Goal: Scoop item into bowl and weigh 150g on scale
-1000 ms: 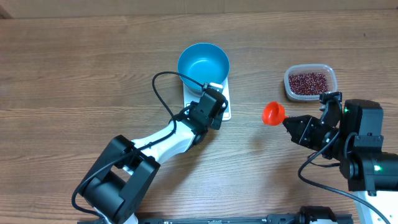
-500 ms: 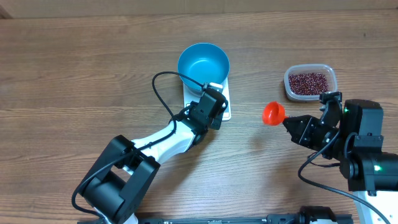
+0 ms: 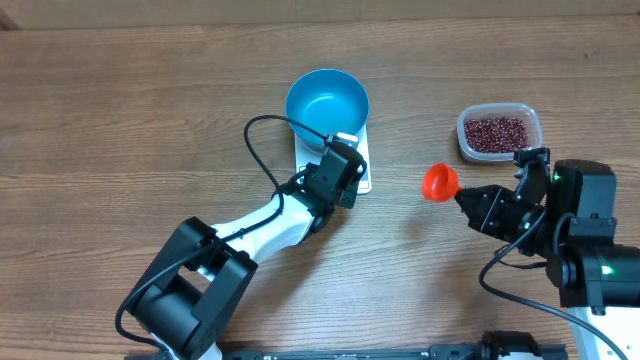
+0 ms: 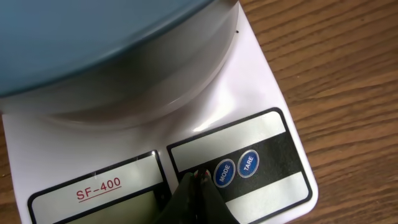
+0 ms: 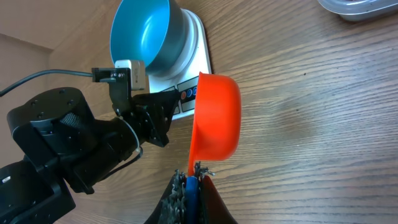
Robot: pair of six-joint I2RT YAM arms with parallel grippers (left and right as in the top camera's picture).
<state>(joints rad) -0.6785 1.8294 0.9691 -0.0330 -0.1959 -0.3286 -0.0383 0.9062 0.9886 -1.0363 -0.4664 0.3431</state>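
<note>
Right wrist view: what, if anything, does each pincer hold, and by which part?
Right pincer: the orange scoop, by its handle. Left pincer: nothing; shut, tips at the scale button panel.

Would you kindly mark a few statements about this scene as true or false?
1. The bowl sits on the scale. True.
2. The bowl already holds beans. False: it is empty, and the beans lie in the tub.
3. The right gripper holds an orange scoop. True.
4. The left gripper is wide open above the tub. False: it is shut, with its tip at the scale's panel beside the MODE button.
5. The tub stands apart from the scale. True.
</note>
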